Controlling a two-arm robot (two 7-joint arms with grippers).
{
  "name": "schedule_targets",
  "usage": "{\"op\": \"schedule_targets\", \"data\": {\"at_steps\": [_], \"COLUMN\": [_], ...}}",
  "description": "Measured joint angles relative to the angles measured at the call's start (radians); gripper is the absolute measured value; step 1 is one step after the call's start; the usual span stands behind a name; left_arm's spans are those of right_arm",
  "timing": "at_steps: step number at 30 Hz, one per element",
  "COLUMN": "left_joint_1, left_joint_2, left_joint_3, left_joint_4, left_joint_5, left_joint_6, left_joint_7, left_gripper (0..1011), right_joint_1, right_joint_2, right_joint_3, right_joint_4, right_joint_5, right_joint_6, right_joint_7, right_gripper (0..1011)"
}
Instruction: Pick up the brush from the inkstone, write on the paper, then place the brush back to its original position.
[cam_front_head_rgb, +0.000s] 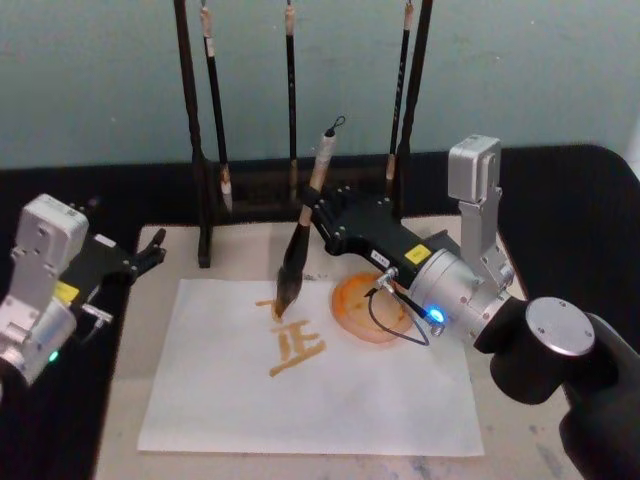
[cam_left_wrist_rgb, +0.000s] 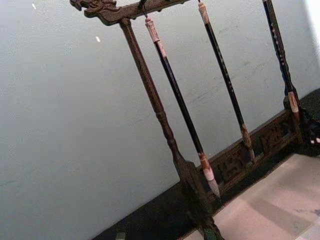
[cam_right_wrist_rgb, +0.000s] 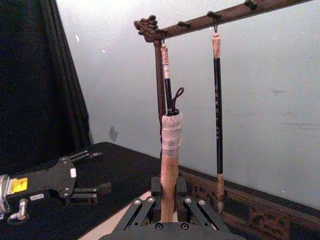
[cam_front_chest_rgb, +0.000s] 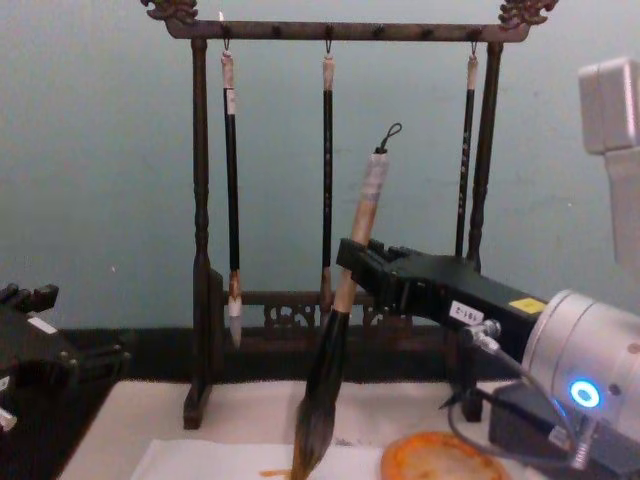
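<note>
The paper lies flat at the near centre of the cream mat, which rests on the black-covered surface. Orange strokes forming a character sit in the middle of the sheet, with a shorter stroke just beyond them. The brush stands over the far part of the paper. It is tilted, with the pale handle leaning away toward the rack and the thick bristle tuft pointing down. The tuft tip appears to touch the sheet at the shorter stroke. Contact cannot be confirmed from the chest view, where the tip runs off the lower edge. The right tool reaches in from the right, above the far right part of the sheet. Its fingers are closed around the tan handle just above the black lower shaft. In the right wrist view the handle rises upright between the two fingers. The inkstone, a round orange-stained dish, sits on the paper's far right part, just beside the brush tuft and below the right arm. A black cable from the arm crosses over it. The left tool is parked at the far left corner of the mat, well apart from the brush. Its fingers are spread and hold nothing. Beyond the paper stands the dark wooden brush rack with three slim brushes hanging from its top bar. A pale blue-green wall lies behind it.
</note>
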Motion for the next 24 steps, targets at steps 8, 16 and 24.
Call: {"op": "schedule_targets", "data": {"at_steps": [8, 16, 24], "left_joint_1": [0.000, 0.000, 0.000], "left_joint_2": [0.000, 0.000, 0.000], "left_joint_3": [0.000, 0.000, 0.000], "left_joint_4": [0.000, 0.000, 0.000], "left_joint_5": [0.000, 0.000, 0.000], "left_joint_6": [0.000, 0.000, 0.000], "left_joint_7": [0.000, 0.000, 0.000], "left_gripper": [1010, 1010, 1010], "right_joint_1": [0.000, -0.003, -0.011], "right_joint_2": [-0.013, -0.018, -0.018], "right_joint_3": [0.013, 0.020, 0.027], "right_joint_4": [0.008, 0.013, 0.006], "right_joint_5": [-0.011, -0.024, -0.037], "right_joint_6": [0.003, 0.005, 0.004], "right_joint_7": [0.010, 0.013, 0.013], "right_gripper": [168, 168, 168]}}
